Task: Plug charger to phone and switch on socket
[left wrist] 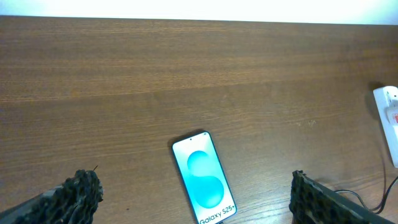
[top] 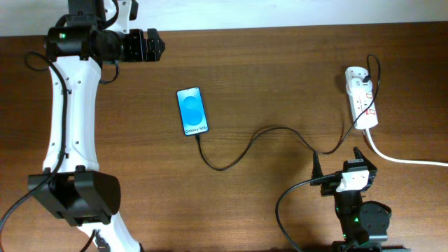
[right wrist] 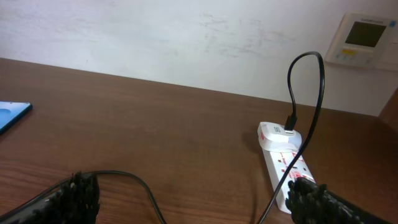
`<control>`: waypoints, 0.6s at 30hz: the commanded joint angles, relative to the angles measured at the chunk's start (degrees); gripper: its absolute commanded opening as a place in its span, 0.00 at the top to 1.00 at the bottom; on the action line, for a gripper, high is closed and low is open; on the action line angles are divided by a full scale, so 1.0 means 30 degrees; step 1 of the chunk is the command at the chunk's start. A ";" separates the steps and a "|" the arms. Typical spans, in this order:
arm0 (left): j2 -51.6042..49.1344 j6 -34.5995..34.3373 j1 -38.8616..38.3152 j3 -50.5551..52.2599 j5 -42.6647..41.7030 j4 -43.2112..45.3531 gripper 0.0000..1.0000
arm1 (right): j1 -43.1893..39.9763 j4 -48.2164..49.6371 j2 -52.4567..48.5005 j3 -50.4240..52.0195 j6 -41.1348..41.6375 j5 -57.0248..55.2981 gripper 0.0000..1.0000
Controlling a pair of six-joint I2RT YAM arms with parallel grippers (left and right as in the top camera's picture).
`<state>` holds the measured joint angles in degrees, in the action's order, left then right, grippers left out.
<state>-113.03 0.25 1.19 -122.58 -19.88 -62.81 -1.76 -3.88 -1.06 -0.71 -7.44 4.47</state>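
left pincer [top: 155,45]: fingers [left wrist: 81,190] spread wide apart, holding nothing, near the far edge of the worktop [top: 266,63]. the phone [top: 192,110] lies flat, screen up and lit blue, ahead of this pincer and well apart from it. in the left wrist view it sits between the lines of the two fingers.

right pincer [top: 337,162]: fingers [right wrist: 311,196] also apart, holding nothing. the socket [top: 362,98] lies ahead of it, near but not touching.

the charger [top: 280,129] runs from a white adapter [right wrist: 275,132] at the socket's far end, passes just beside the right pincer, and loops across the worktop to the phone's text end. whether its tip is seated cannot be told. the socket's switch position cannot be told.
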 commanded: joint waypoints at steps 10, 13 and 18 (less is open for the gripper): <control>0.0153 0.0160 0.0117 -0.0182 0.0000 0.0036 0.00 | 0.0080 -0.0080 0.0182 0.0131 0.0124 -0.0219 0.01; 0.0153 0.0160 0.0117 -0.0182 0.0000 0.0036 0.00 | 0.0080 -0.0080 0.0182 0.0131 0.0124 -0.0219 0.01; 0.0153 0.0233 0.0117 -0.0182 0.0321 0.0044 0.01 | 0.0080 -0.0080 0.0182 0.0131 0.0124 -0.0219 0.02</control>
<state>-113.03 0.25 1.19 -122.58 -19.88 -62.81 -1.76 -3.88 -1.06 -0.71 -7.46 4.47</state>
